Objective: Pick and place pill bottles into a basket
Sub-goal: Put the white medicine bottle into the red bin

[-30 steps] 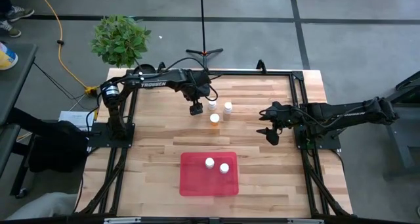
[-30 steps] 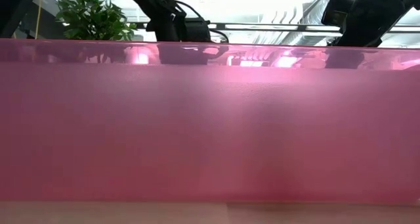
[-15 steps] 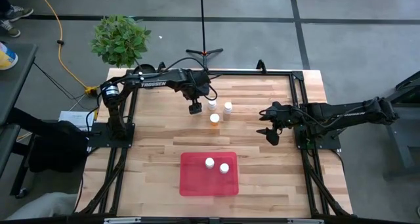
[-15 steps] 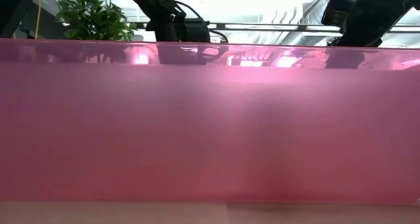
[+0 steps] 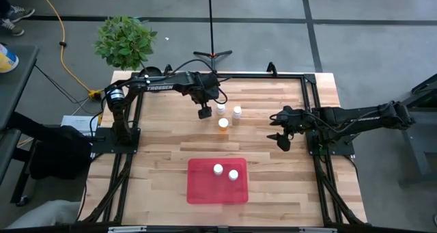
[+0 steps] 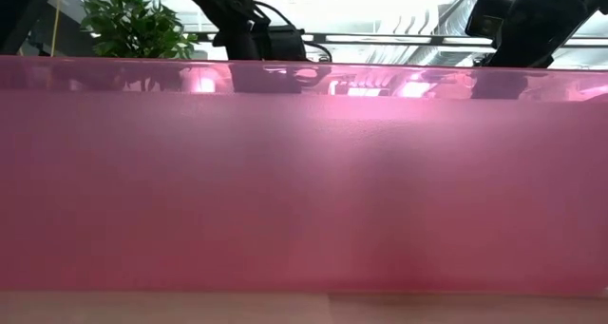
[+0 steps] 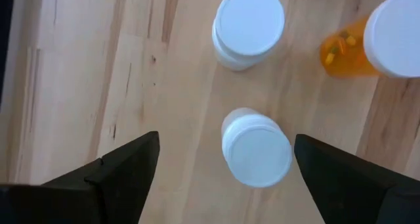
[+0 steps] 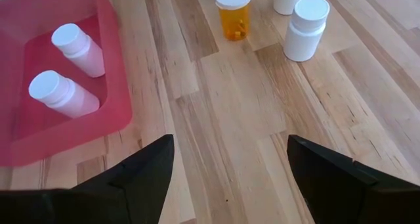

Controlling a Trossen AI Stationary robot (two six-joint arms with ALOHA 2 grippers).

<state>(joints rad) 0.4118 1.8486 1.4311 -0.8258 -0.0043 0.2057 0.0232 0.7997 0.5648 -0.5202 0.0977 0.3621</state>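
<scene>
Dark left gripper: hangs over the far middle of the table, just beside the cluster of four loose pill bottles
What changed: basically nothing. Compared with a second ago it has crept maybe a hair toward the far edge, and the bottles and tray haven't budged
What that means: my guess is it's lining up a grab, not carrying anything. No new bottle has gone in, so the count is stuck at two in, four out
Left jaws: spread wide, nothing pinched
Target vs jaws: in the left wrist view a white-capped bottle stands upright in the gap, clear of both fingers and a bit nearer one of them. Looks like it needs a drop down and a squeeze
Neighbours: another white bottle and the orange bottle stand just past it, near enough to get bumped
Red tray: near middle of the table, well apart from the cluster, two white-capped bottles inside
Low view: just the tray's pink wall, no help
Sixth bottle: hidden by the left gripper in the high view, but the wrist views show it
Right gripper: waiting over the right side of the table, fingers spread, empty
</scene>
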